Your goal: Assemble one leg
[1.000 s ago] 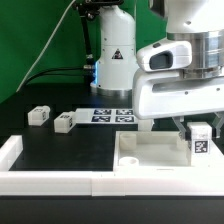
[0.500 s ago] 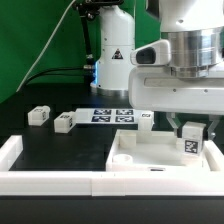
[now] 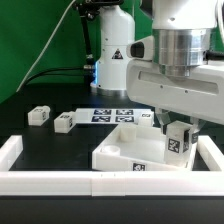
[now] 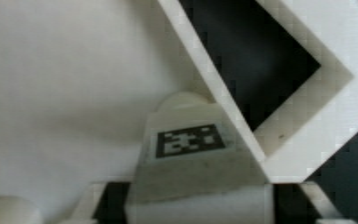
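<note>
A: Item one, exterior view. What is listed?

B: A black table (image 3: 60, 140) with a white rail (image 3: 45, 181) along its near edge. On it sits a large white square tray (image 3: 125, 152) with recesses, turned at an angle. The arm's gripper (image 3: 177, 128) hangs above the tray's corner on the exterior view's right. Below it stands a leg (image 3: 178, 142), a small white block with a black-and-white tag facing the camera.

A: Other entries in that view?

B: Three more loose blocks, two (image 3: 39, 116) toward the exterior view's left and another (image 3: 63, 122) at the marker board's right end. The marker board (image 3: 112, 115) lies flat behind the tray. The robot base (image 3: 112, 55) stands at the back.

A: Item two, wrist view. What does it add?

B: A close look down the leg (image 4: 194, 150), tag uppermost, its tip reaching the tray's white floor (image 4: 69, 90). The tray's raised wall (image 4: 238, 90) runs just beside it, with black table (image 4: 247, 45) showing beyond. None of the loose blocks or the marker board appear here.

A: Position of the leg relative to the gripper?

B: Directly beneath it, between the fingers (image 4: 105, 200), whose dark edges flank the block's wide end in the wrist view.

A: Condition of the gripper?

B: Opening around the leg.
</note>
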